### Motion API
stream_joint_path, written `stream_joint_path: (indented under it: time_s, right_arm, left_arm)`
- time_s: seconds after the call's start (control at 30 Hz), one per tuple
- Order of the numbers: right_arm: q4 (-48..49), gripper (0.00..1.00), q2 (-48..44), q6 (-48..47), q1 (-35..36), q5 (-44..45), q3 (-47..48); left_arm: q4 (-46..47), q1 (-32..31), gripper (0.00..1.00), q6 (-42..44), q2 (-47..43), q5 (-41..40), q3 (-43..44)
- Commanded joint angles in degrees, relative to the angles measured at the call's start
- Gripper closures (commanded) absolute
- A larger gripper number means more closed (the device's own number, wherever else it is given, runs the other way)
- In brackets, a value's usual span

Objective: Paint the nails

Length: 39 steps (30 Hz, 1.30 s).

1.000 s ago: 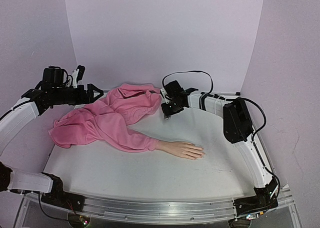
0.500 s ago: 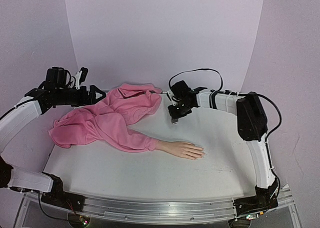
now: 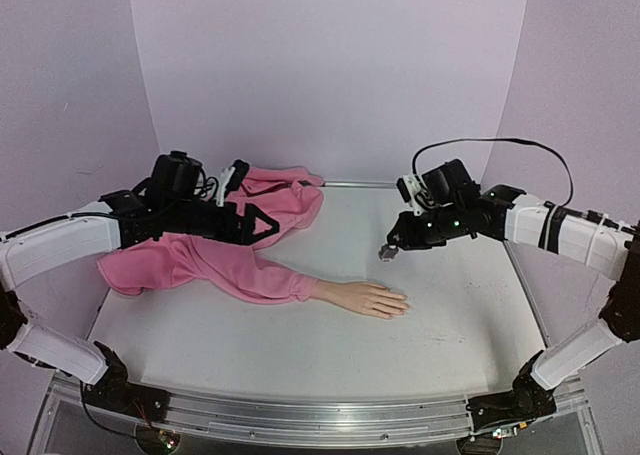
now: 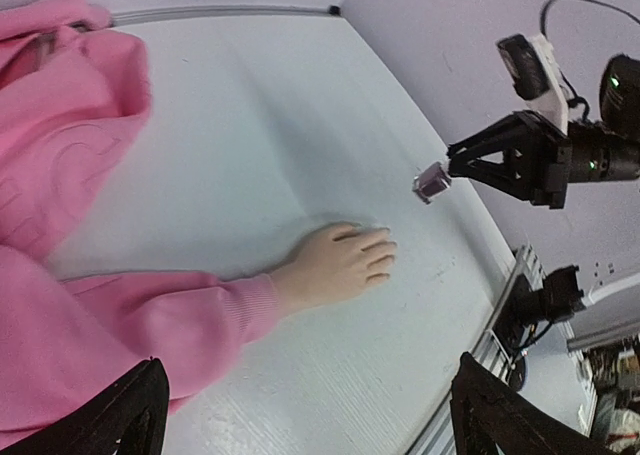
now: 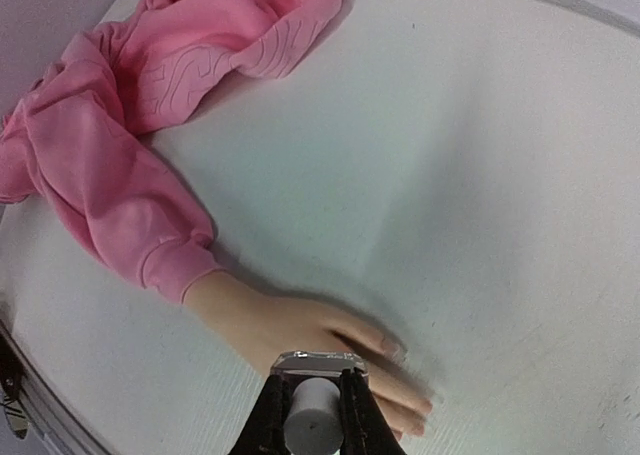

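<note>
Nails: on the fingertips of a pale mannequin hand, lying palm down near the middle of the table, fingers pointing right. A pink sleeve covers the wrist and runs left into a heaped sweater at the far left.

Condition: all visible nails look skin-toned, with no lacquer to be seen. Painting appears not yet begun.

Right gripper: clenched on a small dark polish bottle, held in the air just beyond and to the right of the fingers, apart from them. White cap on; grip sits on the cap.

Left gripper: released, fingers spread wide, carrying nothing, poised above the sleeve.

Outstanding, by my reckoning: bottle to be opened, brush drawn, every nail coated.

Not made out: no brush showing. Nails too small to judge from above. The right wrist view is partly blocked by the bottle, which covers some of the knuckles. Thumb nail not seen. Right arm cut off at the frame edge.
</note>
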Motion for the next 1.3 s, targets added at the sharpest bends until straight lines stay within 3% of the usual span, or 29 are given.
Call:
stream_joint_path:
  time_s: [0.0, 0.2, 0.43, 0.6, 0.8, 1.0, 1.13, 1.27]
  right_arm:
    - [0.1, 1.00, -4.9, 10.2, 0.3, -7.2, -5.7]
    - [1.4, 1.00, -7.2, 19.1, 2.0, -10.1, -6.7]
    - [1.4, 1.00, -7.4, 22.0, 4.9, -11.4, -3.4]
    - [1.2, 1.00, -6.5, 22.2, 8.1, -10.6, -0.7]
    - [1.2, 1.00, -4.7, 22.3, 11.1, -9.2, 1.5]
    - [1.3, 1.00, -3.9, 22.3, 13.0, -7.6, 2.1]
    - [1.3, 1.00, -3.9, 22.4, 13.6, -7.3, 2.0]
    - [1.4, 1.00, -4.0, 22.4, 13.8, -6.8, 1.8]
  left_arm:
    - [9.8, -8.7, 0.01, 1.2, 6.1, -3.5, 2.1]
    - [17.6, -19.6, 0.01, 11.4, 13.7, -8.9, 3.3]
    - [26.7, -24.9, 0.06, 21.7, 20.4, -10.8, 3.9]
    - [35.1, -25.1, 0.12, 25.4, 21.3, -8.5, 1.2]
    - [35.9, -25.1, 0.22, 25.4, 23.1, -6.0, 2.8]
    - [35.9, -25.1, 0.45, 24.9, 23.2, -7.0, 2.7]
    - [36.0, -25.1, 0.50, 24.3, 23.0, -7.3, 2.4]
    - [35.9, -25.1, 0.62, 24.0, 23.1, -7.2, 2.7]
